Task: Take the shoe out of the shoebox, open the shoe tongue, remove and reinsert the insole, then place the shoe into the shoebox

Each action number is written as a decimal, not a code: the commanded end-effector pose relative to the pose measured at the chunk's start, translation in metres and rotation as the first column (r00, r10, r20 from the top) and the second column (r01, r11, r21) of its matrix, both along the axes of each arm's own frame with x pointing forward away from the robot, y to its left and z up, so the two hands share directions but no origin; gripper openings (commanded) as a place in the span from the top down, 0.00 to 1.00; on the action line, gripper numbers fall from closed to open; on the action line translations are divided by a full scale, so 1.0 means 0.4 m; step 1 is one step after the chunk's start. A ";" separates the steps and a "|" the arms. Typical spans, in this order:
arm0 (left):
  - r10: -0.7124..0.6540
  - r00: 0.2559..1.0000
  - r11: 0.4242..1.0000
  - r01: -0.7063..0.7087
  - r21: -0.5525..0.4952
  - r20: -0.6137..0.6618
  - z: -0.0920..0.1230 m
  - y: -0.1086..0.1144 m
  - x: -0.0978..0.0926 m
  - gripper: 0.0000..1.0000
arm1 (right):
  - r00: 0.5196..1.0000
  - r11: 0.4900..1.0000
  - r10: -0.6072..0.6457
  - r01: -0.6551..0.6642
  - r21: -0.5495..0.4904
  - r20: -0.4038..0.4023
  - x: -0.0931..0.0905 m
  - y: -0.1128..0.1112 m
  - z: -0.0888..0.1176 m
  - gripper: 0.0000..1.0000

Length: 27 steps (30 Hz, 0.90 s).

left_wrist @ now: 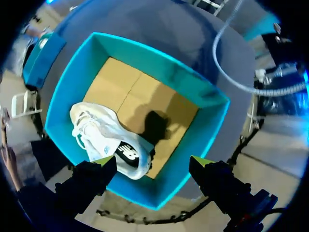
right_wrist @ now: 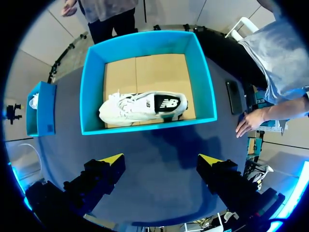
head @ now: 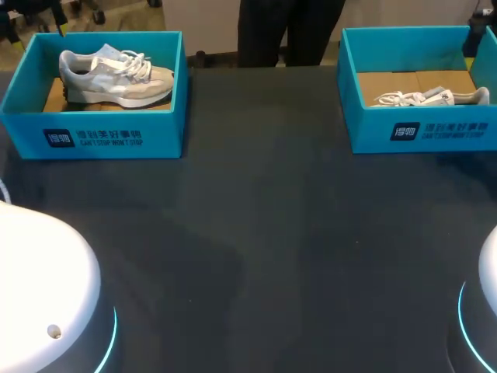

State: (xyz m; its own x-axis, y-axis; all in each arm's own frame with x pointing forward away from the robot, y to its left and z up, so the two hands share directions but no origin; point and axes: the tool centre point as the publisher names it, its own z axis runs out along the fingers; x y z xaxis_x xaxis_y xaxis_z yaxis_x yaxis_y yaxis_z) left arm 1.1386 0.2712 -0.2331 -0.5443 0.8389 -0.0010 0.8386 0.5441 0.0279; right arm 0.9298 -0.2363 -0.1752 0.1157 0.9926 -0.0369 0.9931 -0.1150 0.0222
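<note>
Task not yet begun, by my reading: my left pincer [left_wrist: 152, 164] and right pincer [right_wrist: 161, 158] hang spread and empty above the table [head: 264, 233], one white sneaker [head: 116, 76] in its blue shoebox [head: 101, 134] at ten o'clock, a second sneaker [head: 431, 97] in the other shoebox [head: 435, 134] at two o'clock, every step ahead.

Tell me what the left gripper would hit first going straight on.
Likely the box floor, right beside the shoe. The left gripper hangs open above; depth is unclear, so the shoe's heel may come first.
</note>
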 end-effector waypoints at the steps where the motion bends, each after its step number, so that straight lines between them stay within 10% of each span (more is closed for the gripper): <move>1: -0.232 0.973 0.973 0.232 0.023 0.004 -0.004 0.043 0.077 0.00 | 1.000 1.000 -0.001 0.001 -0.001 0.001 -0.001 0.000 -0.001 0.00; 11: -0.232 0.973 0.973 0.232 0.023 0.004 -0.004 0.043 0.077 0.00 | 1.000 1.000 -0.001 0.001 -0.001 0.001 -0.001 0.000 -0.001 0.00; 27: -0.416 0.909 0.909 0.416 0.018 -0.021 -0.127 0.034 0.207 0.00 | 1.000 1.000 -0.001 0.001 -0.001 0.001 -0.001 0.000 -0.001 0.00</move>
State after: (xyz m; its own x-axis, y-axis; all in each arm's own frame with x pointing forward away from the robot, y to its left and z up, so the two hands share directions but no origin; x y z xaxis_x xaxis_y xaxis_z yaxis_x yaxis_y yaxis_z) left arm 1.1981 0.2838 -0.2736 -0.1636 0.9862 0.0265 0.9836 0.1610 0.0807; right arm 0.9297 -0.2365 -0.1752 0.1159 0.9926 -0.0367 0.9931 -0.1151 0.0221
